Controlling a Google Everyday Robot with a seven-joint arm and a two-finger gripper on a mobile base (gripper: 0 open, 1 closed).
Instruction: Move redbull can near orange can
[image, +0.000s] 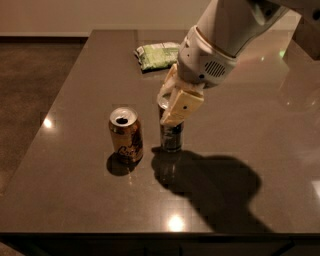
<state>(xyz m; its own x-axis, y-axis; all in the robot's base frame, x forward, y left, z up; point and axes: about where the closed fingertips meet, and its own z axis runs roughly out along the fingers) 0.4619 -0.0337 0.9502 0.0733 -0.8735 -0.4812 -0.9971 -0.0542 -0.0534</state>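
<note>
On the near part of the dark table (70, 200) lies the broad shadow (215, 185) of the arm, and just behind it stand the two cans, both upright with their long axis vertical. The orange can (126, 136) is at the left. Its silver top shows a dark opening, so it seems to be opened, but what is inside cannot be seen. The redbull can (171, 139) stands just to the right of it, close but not touching, with a narrow strip of table between them. Its bottom seems to rest on the table, or very nearly. The gripper (172, 102) comes down from the upper right and sits over the top half of the redbull can. One cream finger crosses the front of the can and the other is at its far left side, and the pincer appears to be opening around the can and releasing it. The can's top is partly hidden by the fingers. The orange can lies to the left of the gripper, so any further approach would go to the left, although the two cans already look near enough. Far behind, near the far edge, lies a green snack bag (157, 54), well apart from the cans.
</note>
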